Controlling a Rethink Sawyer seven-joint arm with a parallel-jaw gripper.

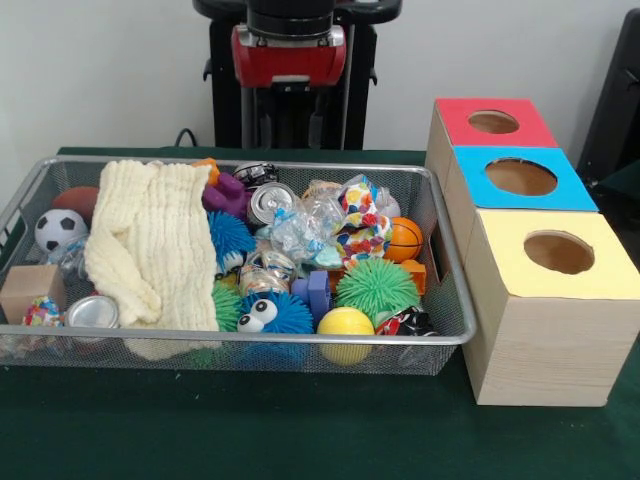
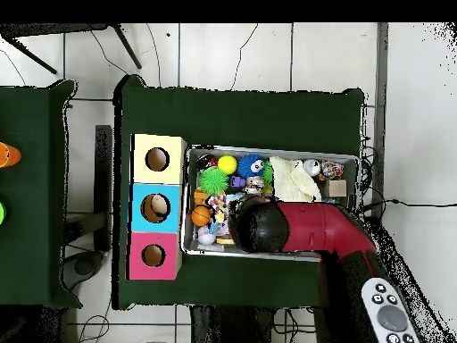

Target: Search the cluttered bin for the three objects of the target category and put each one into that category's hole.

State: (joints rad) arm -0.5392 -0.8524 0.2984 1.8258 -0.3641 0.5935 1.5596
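Fingers hidden in both views, tucked somewhere under the red and black robot arm [image 2: 308, 228]; how far open, and whether holding anything, cannot be told. From above, the arm's rounded black end hangs over the robot-side part of the wide silver wire-mesh bin [image 2: 268, 150], so roughly below where the fingers must be. From the front, only the arm's red and black body [image 1: 288, 50] up in front of the pedestal, above the back part of the bin [image 1: 240, 340].

Inside the bin, in the front view:
- a cream knitted cloth [image 1: 150, 240] draped across the left half;
- a small black-and-white soccer ball [image 1: 60, 229] and a plain wooden block [image 1: 28, 290] beyond the cloth at the left end;
- a silver drinks can [image 1: 270, 200] and a purple rubber toy [image 1: 228, 195] near the back wall;
- a blue fuzzy ball with googly eyes [image 1: 275, 315], a smooth yellow ball [image 1: 345, 325] and a green spiky rubber ball [image 1: 377, 287] along the front rim;
- a small orange basketball [image 1: 404, 238] near the right wall.

Just beside the bin's right end, three pale wooden boxes in a row, each with a round hole on top: yellow-topped [image 1: 555, 300] nearest the camera, blue-topped [image 1: 520, 177] in the middle, red-topped [image 1: 493, 122] farthest back. All resting on the dark green bench [image 1: 200, 430].
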